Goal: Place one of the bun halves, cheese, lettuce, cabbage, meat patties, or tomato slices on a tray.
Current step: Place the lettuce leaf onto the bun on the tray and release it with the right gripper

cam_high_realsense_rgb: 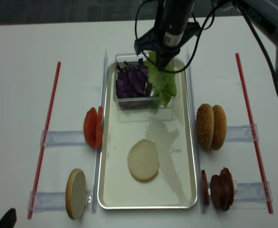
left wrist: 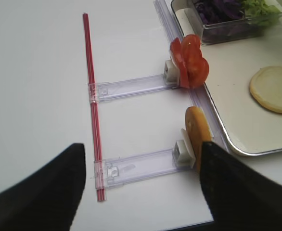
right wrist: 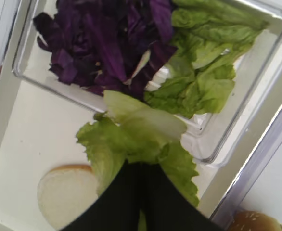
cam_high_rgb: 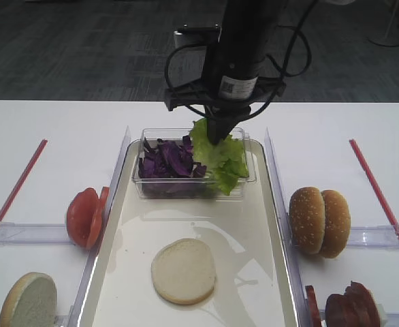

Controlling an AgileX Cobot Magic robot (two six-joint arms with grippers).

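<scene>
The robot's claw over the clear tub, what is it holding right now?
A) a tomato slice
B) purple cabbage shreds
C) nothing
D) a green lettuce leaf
D: the right gripper is shut on a frilly lettuce leaf, lifted above the clear tub of purple cabbage.

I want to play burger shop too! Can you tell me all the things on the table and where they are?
tray: one, cream-white, middle
bun halves: one pale on the tray; one standing front left; two sesame, right
clear tub: one, far end of tray
cabbage: purple heap, in tub
lettuce: green, in tub; one leaf held above it
tomato slices: red, left
meat patties: dark brown, front right
red strips: two, outer sides
right fingers: black, shut on leaf
left fingers: black, open
</scene>
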